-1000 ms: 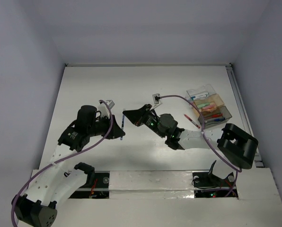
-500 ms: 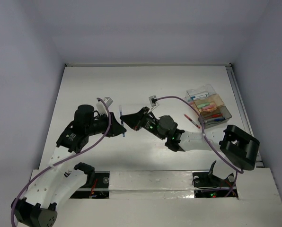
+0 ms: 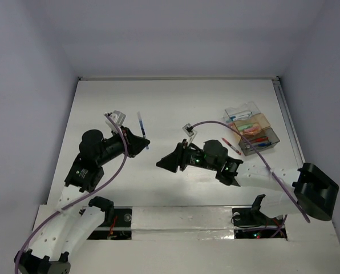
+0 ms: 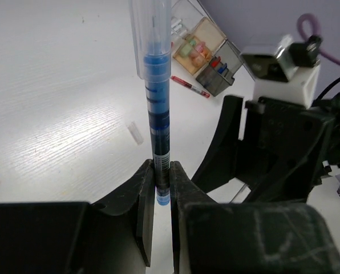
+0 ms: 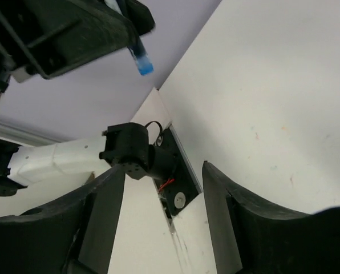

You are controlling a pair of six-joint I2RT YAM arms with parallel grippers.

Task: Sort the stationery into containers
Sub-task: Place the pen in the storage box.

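Stationery is split between the desk (image 3: 175, 103), the containers (image 3: 260, 119) and 1 arm. The blue pen (image 3: 141, 123) is clamped in the left end effector (image 3: 142, 142), left of the desk's centre. It is held up off the surface and points toward the far side. In the left wrist view the 2 fingers are pressed against the lower end of the blue pen (image 4: 158, 137), whose blue tip pokes out just below the left end effector (image 4: 162, 177). The clear barrel with its blue core rises out of the top of that view.

The right end effector (image 3: 161, 164) sits just right of the left one, near the middle of the desk, pointing left. It is apart from the pen. Its jaws are spread wide with nothing between them. The right wrist view shows the gap of the right end effector (image 5: 164, 168) clearly. Above that gap, the pen's blue tip (image 5: 142, 67) sticks out of the other arm's fingers.

The containers stand at the far right of the desk. They are a clear box, an orange box holding pink and pale pieces, and a grey box with red and blue pens inside. A red pen (image 3: 231, 146) lies flat on the desk just left of the grey box. A small clear piece (image 4: 136, 133) lies on the desk beyond the held pen.
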